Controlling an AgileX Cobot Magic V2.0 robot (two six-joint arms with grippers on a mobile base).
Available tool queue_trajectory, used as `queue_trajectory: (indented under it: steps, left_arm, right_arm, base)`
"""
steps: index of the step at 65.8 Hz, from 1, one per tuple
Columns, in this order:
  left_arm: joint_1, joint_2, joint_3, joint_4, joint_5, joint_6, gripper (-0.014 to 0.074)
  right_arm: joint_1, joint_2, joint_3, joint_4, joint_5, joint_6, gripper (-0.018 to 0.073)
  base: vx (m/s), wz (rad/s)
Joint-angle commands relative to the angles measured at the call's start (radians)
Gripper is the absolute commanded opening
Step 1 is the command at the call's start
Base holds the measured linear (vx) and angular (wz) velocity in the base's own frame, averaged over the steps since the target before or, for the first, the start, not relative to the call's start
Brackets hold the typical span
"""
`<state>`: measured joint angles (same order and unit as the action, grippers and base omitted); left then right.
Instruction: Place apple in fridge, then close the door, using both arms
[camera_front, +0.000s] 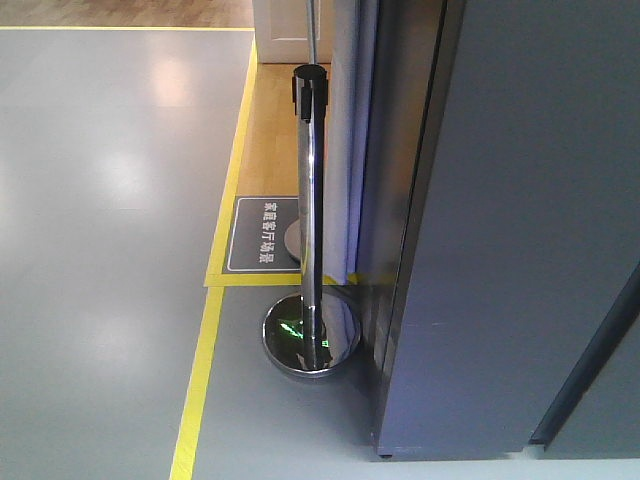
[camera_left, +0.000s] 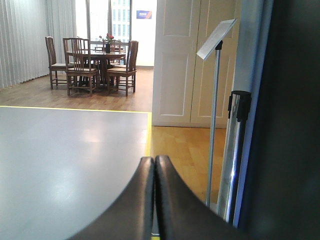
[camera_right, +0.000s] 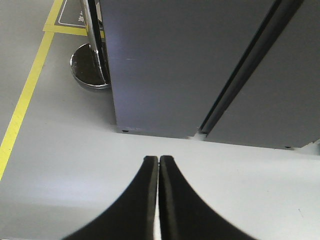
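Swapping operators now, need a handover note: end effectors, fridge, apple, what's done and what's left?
Left end effector: shut, empty, facing the room beside the chrome stanchion post.
Right end effector: shut, empty, pointing at the foot of the tall dark grey fridge.
No apple in any view. No white interior shows; the door looks closed.
Whether the apple is inside cannot be told; check before resuming.

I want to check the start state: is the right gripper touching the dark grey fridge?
Apart. In the right wrist view the right gripper, jaws shut, points at the fridge, with a wide strip of bare grey floor between them.
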<state>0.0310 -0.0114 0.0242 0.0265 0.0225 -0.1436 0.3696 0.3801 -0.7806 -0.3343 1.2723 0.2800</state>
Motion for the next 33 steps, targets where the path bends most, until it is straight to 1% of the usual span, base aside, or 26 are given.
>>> queue_trajectory:
  steps: [1,13,19,21,23,33]
  left_arm:
    - [0.0,-0.016,0.029,-0.007,-0.078,-0.001,-0.0006]
    - [0.0,-0.016,0.029,-0.007,-0.078,-0.001,-0.0006]
    - [0.0,-0.016,0.029,-0.007,-0.078,-0.001,-0.0006]
    - [0.0,-0.016,0.029,-0.007,-0.078,-0.001,-0.0006]
    - [0.0,-0.016,0.029,-0.007,-0.078,-0.001,-0.0006]
    - [0.0,-0.016,0.029,-0.007,-0.078,-0.001,-0.0006]
  right_arm:
    - [0.003,0.01,-0.024,-0.026,-0.034,-0.003,-0.0002]
    - [-0.002,-0.01,-0.024,-0.027,-0.034,-0.003,-0.0002]
    - [-0.06,-0.05,-0.008,-0.03,-0.062,0.006,-0.0002]
    - [-0.077,-0.068,-0.002,-0.024,-0.097,0.016,-0.0002]
    - [-0.11,-0.087,0.015,0.003,-0.146,0.02,-0.0002]
    - [-0.257,-0.197,0.153,0.141,-0.491,0.006,-0.0002]
  base:
    - [0.0,0.0]
    - [0.0,0.0]
    - [0.0,0.0]
    - [0.0,0.0]
    - [0.0,0.0]
    - [0.0,0.0]
